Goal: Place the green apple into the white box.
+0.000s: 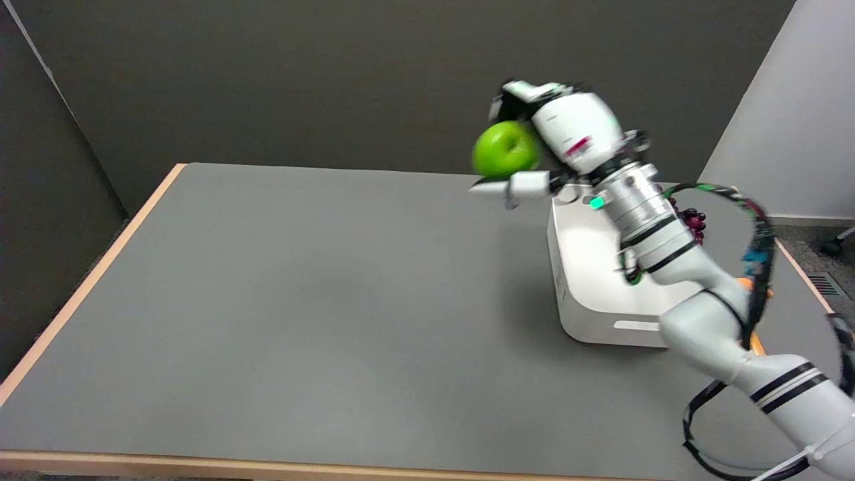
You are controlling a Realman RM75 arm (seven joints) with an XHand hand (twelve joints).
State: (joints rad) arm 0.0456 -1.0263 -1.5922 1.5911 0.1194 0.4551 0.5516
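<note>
**Apple in hand, carried high, box just to the right**

Green apple (505,148) is off the table, up in the air – I've got it clamped in the right hand (558,143), fingers over the top, one finger (511,187) cupped underneath. That lower finger looks like it's doing the carrying; the upper ones only stop it rolling out. Stem dimple faces up, so the grip is on the ends, not the sides

I read the height as deliberate: the apple sits above the rim level of the white box (591,294), so it should clear the wall on the way across. At the moment it hangs over bare table (300,300) just left of the box's far corner – not over the opening yet

Box stands near the table's right edge, open side up, my forearm crossing over it and hiding much of the inside. Behind the arm there's a dark red cluster (691,224), maybe grapes, and something orange (751,284) – can't tell if either is in the box or beside it

Count: one apple, one box, one working hand, one red cluster, one orange item

Frame is motion-blurred around the hand
</note>
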